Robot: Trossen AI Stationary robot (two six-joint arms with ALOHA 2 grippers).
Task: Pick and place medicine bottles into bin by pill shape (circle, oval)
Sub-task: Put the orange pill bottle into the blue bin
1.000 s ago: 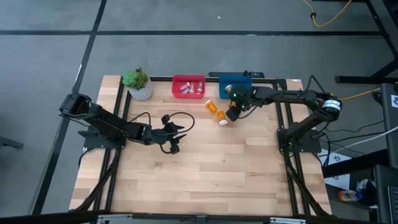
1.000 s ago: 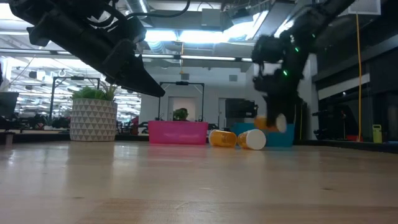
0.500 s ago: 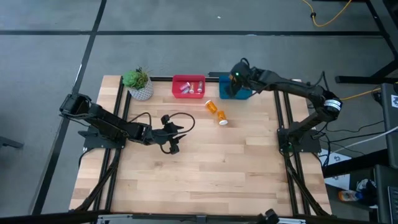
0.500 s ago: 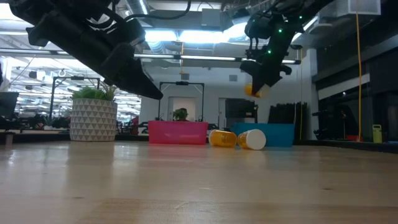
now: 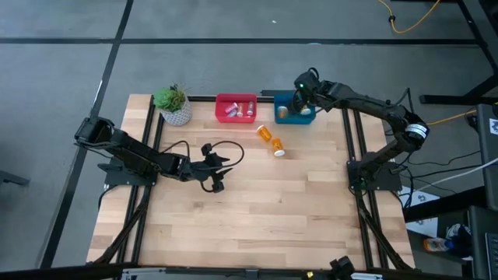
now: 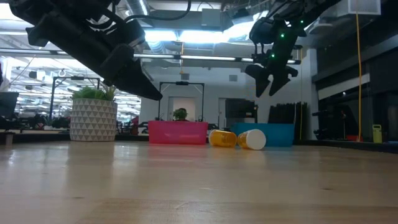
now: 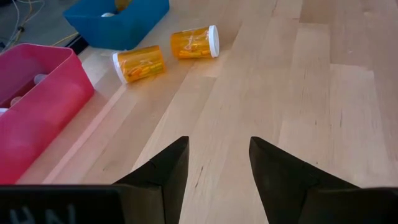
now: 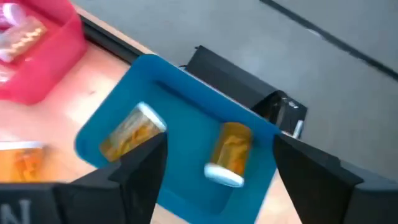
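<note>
Two orange bottles with white caps lie on their sides on the wood table, also in the left wrist view. Two more orange bottles lie on their sides inside the blue bin. My right gripper hangs open above that bin, holding nothing; the low view shows its gripper high over the bin. My left gripper stands open above the table's left middle, well short of the two loose bottles.
A pink bin with small vials inside stands left of the blue one at the far edge. A potted plant stands at the far left corner. Bare wood fills the near half of the table.
My right gripper has risen from beside the loose bottles and gone toward the far edge with an orange bottle, stopping above the blue bin. There it has opened and let go, and the bottle has fallen into the bin.
</note>
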